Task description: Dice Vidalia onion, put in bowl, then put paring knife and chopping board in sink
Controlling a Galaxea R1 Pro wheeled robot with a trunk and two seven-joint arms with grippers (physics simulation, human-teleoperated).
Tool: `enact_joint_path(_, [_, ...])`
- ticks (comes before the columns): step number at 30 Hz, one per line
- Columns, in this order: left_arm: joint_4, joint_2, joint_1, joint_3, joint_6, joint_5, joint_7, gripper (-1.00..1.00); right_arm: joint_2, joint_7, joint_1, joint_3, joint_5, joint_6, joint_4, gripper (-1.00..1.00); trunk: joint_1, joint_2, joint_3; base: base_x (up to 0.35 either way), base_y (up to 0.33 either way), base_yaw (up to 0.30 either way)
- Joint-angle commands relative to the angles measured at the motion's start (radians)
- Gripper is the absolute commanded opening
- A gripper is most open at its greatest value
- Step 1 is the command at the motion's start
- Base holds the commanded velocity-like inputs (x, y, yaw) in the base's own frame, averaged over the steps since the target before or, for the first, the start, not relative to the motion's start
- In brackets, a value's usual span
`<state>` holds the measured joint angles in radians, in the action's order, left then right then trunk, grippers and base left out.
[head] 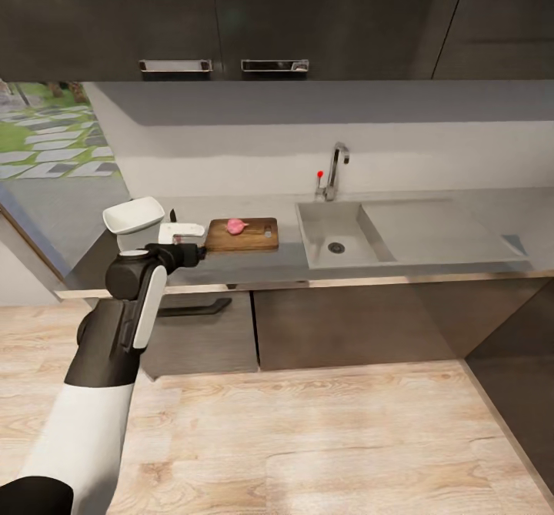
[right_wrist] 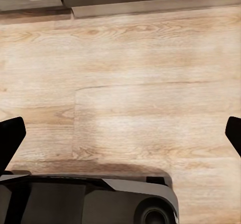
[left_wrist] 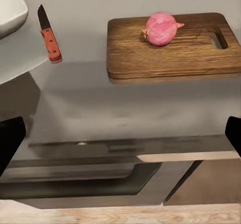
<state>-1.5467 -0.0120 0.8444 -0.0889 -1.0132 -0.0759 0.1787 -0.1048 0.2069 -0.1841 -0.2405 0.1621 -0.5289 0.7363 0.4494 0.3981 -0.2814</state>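
Pink onion [left_wrist: 160, 28] on chopping board [left_wrist: 170, 53]

Your three views: one high and wide, two close.
Your head camera looks down at the countertop [head: 431, 269]; the left wrist shares its chopping board [head: 242, 235] [left_wrist: 173, 48]; the right wrist faces the floor [right_wrist: 125, 83].

L arm [head: 127, 299] extended fwd, both jaws wide apart
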Motion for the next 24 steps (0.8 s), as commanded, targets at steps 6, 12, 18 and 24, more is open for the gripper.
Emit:
enact_joint_path(6, [-0.002,0.005,-0.039,0.001,0.0,-0.012,0.008,1.0,-0.001,0.007,0.0,-0.008,0.01,-0.002,0.002,1.0,0.001,0.002,-0.002,0.0,0.0,0.0])
enact_joint_path(12, [-0.003,0.006,-0.097,0.002,0.018,-0.013,0.008,1.0,-0.001,0.006,0.0,-0.008,0.01,-0.002,0.002,1.0,0.001,0.002,-0.002,0.0,0.0,0.0])
enact_joint_path(18, [-0.003,0.038,-0.176,0.003,0.115,-0.014,0.008,1.0,-0.001,0.006,0.0,-0.008,0.01,-0.001,0.002,1.0,0.001,0.002,-0.002,0.0,0.0,0.0])
enact_joint_path(24, [-0.003,0.071,-0.281,0.003,0.225,-0.033,0.008,1.0,-0.001,0.006,0.0,-0.008,0.01,-0.001,0.002,1.0,0.001,0.002,-0.002,0.0,0.0,0.0])
